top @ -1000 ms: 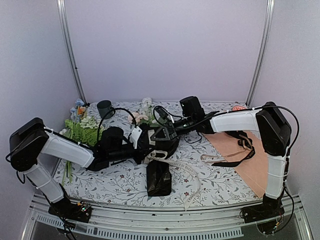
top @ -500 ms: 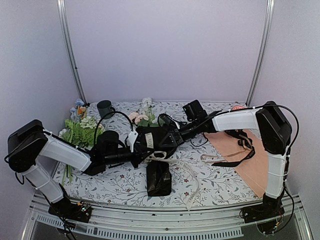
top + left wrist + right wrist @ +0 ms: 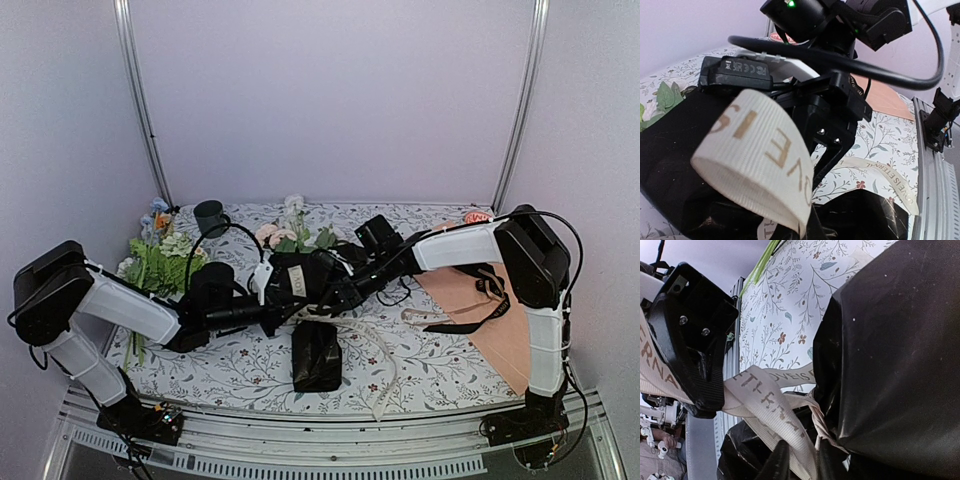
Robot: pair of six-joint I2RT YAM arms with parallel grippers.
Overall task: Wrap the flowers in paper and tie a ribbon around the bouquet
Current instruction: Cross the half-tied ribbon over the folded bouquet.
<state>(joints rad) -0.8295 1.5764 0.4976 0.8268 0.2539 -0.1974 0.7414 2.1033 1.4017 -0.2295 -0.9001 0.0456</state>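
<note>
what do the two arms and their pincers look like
The left arm and right arm match: smooth white tubular links between bulky black joint housings, thin black cables looping alongside. The left pincer and right pincer are matte black, angular, two-fingered, with small silver screws in the finger plates.
</note>
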